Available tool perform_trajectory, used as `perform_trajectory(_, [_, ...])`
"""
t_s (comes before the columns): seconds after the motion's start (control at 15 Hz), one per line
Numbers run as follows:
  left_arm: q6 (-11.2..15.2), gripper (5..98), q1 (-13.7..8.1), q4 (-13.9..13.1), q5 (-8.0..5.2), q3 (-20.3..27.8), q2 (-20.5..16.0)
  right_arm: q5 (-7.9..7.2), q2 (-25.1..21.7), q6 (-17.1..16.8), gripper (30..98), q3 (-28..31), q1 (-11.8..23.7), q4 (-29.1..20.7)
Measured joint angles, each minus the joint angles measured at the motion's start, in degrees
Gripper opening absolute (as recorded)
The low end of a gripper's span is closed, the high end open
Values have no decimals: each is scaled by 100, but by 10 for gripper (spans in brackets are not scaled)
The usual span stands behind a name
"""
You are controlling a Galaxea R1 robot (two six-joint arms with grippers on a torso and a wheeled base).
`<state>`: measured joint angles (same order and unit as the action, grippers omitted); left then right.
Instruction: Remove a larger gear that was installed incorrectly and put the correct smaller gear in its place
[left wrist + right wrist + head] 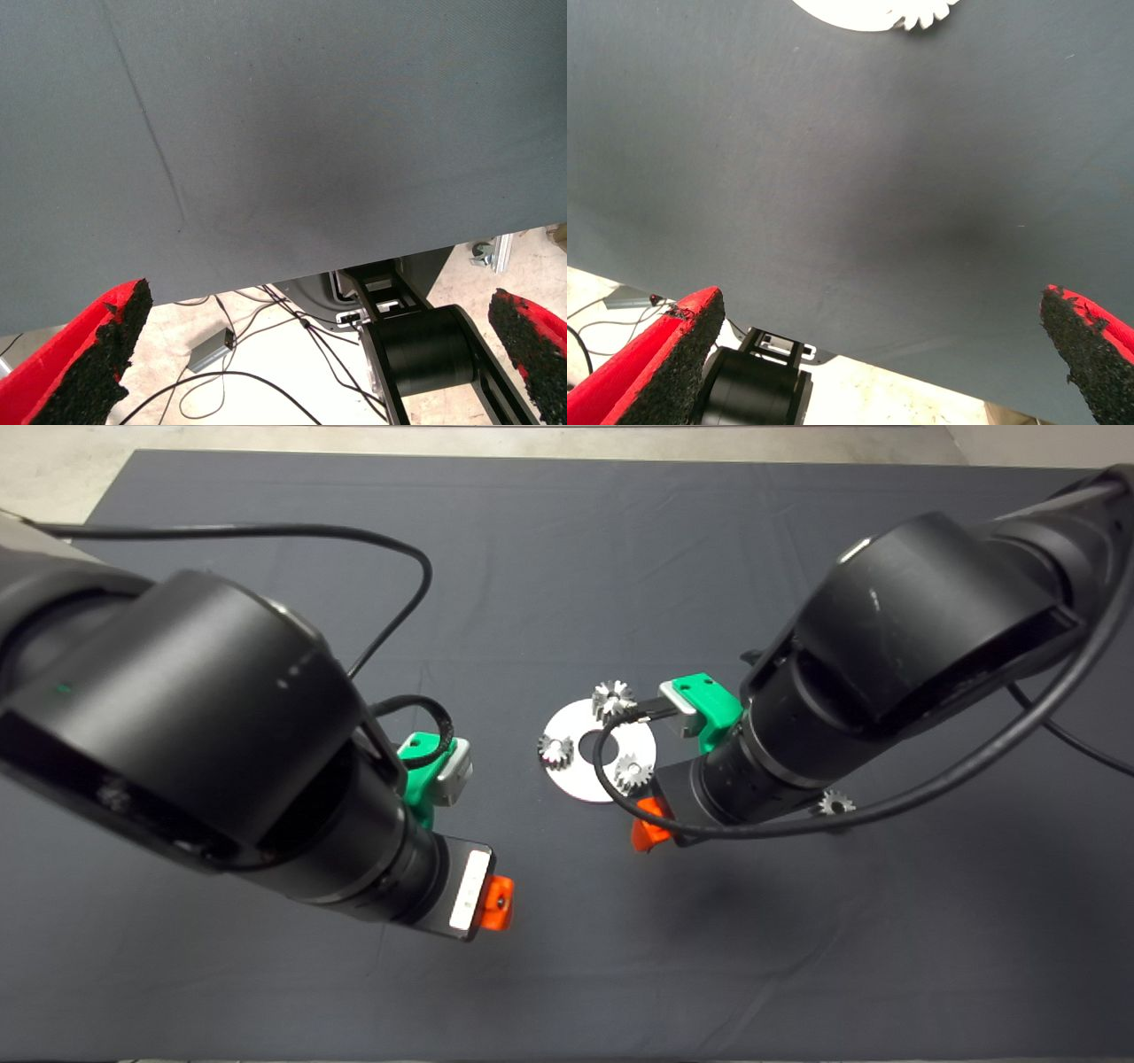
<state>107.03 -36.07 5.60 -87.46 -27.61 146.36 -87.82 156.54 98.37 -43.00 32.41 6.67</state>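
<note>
A round silver plate (580, 779) with a centre hole lies mid-mat and carries three gears. The larger gear (611, 698), with coarse teeth, sits on its far rim. Two small silver gears (555, 750) (632, 772) sit on its left and near-right rim. A loose smaller gear (835, 804) lies on the mat, half hidden under the right arm. My right gripper (660, 766) is open just right of the plate and empty (879, 303); the plate's edge (850, 11) and one small gear (926, 16) show in the right wrist view. My left gripper (478, 841) is open and empty (321, 303), left of the plate.
The dark mat (567, 974) covers the table. A black cable (611, 779) from the right arm loops across the plate. The left wrist view shows the mat's edge with floor, cables and the robot's base (425, 354) beyond it.
</note>
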Motion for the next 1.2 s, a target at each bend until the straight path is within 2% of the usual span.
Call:
perform_trajectory(0.2, [-20,976,0,0,0,0,2,-5,-4,-250,940,-248,261,-63])
perform_trajectory(0.33, [-20,976,0,0,0,0,2,0,-6,-508,940,-510,300,-72])
perform_trajectory(0.73, [-23,976,0,5,0,0,2,-7,289,-1708,940,-2476,267,-33])
perform_trajectory(0.93, [-23,976,0,5,0,0,2,1,682,-2213,940,-3353,-110,252])
perform_trajectory(1.2, [-23,976,0,5,0,0,15,11,1045,-2649,940,-4121,-682,739])
